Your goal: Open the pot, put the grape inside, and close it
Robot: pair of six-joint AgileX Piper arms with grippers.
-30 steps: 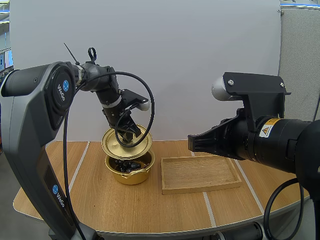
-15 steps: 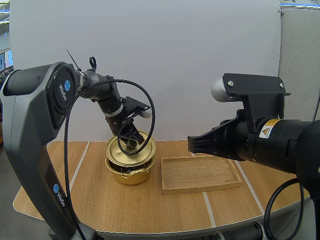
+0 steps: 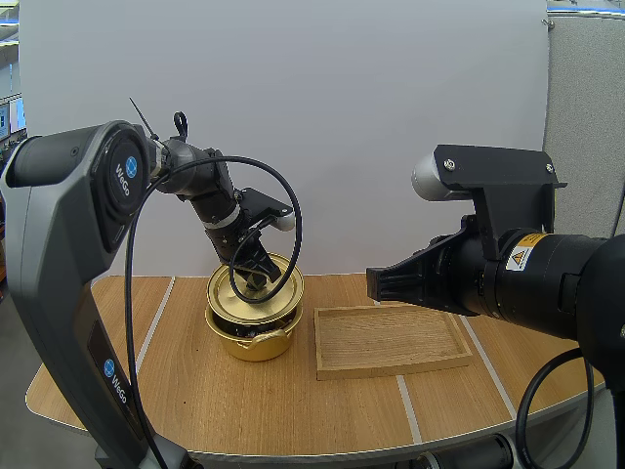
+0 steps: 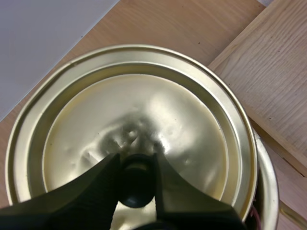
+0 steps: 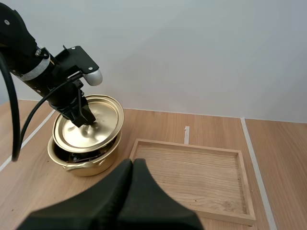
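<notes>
Pot [image 3: 252, 342], gold metal, sits on the table [image 3: 195, 401] just beside the wooden tray [image 3: 391, 340], on the tray's left in the high view. Lid [image 3: 256, 290], also gold, is over the pot's mouth but tilted, not seated flat; the side toward the tray is higher. A gap under the near edge of the lid shows something dark inside the pot, probably the grapes [image 5: 71, 155]. Can't tell if the low edge of the lid touches the rim.

Left gripper [image 3: 252, 277] comes down on the lid from above. Left wrist view: its two black fingers [image 4: 96, 191] are closed in tight on the lid's black knob [image 4: 136, 184], which is pinched between the tips at the lid's centre. Pot rim peeks out past the lid edge on the tray side.

Right gripper [image 3: 379, 283] is in the air above the table, on the tray side, well apart from the pot and touching nothing. Right wrist view: its fingers lie together as one dark wedge, nothing between them, with the pot and tray in front of it.

Tray holds nothing.
</notes>
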